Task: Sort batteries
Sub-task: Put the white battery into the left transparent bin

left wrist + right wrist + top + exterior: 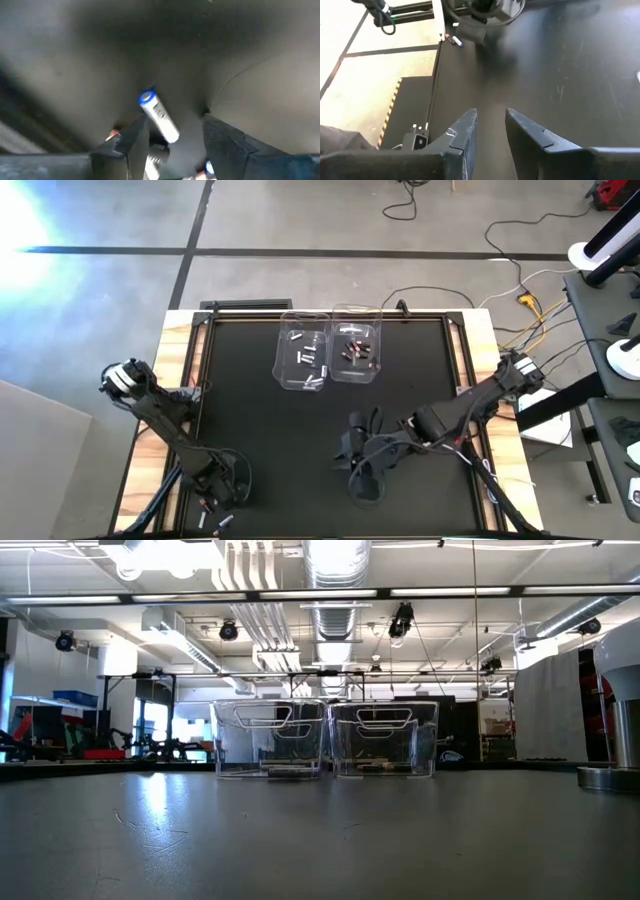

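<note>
Black table mat (300,440), two clear plastic bins (328,348) far side; left gripper (172,137) spread open around a silvery-white battery (159,115), probably lining up a grab.

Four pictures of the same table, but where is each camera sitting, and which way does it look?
High view: overhead, straight down; both arms, two clear bins.
Low view: table height, looking level at the same bins; no arm shows.
Left wrist view: on the left arm, looking past the open left claw at a silvery battery.
Right wrist view: on the right arm, looking past the empty right claw across the mat toward the left arm.
</note>
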Motion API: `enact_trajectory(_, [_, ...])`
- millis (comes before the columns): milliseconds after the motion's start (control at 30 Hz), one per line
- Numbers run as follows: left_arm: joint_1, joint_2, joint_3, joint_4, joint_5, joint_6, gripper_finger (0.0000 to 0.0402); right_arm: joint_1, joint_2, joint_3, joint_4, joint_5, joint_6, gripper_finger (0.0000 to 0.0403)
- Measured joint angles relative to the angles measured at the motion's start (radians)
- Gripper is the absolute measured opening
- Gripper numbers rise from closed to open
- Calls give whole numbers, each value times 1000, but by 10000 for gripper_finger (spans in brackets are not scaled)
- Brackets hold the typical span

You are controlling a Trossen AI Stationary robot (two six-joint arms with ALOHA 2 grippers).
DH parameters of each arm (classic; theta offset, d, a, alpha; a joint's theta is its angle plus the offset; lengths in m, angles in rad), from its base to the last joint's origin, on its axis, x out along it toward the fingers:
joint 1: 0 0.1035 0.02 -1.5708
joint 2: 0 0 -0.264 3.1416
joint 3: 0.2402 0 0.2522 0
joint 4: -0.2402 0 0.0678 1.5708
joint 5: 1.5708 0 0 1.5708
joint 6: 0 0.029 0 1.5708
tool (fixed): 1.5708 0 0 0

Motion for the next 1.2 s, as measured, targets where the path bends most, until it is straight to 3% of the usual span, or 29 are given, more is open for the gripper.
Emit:
enact_trajectory(167, [1, 21, -72, 140, 24, -55, 156, -2, 0, 0, 6, 1, 2, 80])
enact_trajectory(500, [1, 30, -88, 121, 16, -70, 151, -2, 0, 0, 6, 1, 0, 59])
enact_trajectory(900, [0, 30, -88, 110, -8, -71, 35, -8, 0, 15, 10, 1, -39, 56])
enact_trajectory(1033, [0, 30, -72, 88, -30, -49, 16, -9, 0, 34, 9, 1, 0, 62])
enact_trajectory(1200, [-3, 30, -14, -25, -139, 15, 13, -18, 0, 81, 8, 1, -35, 76])
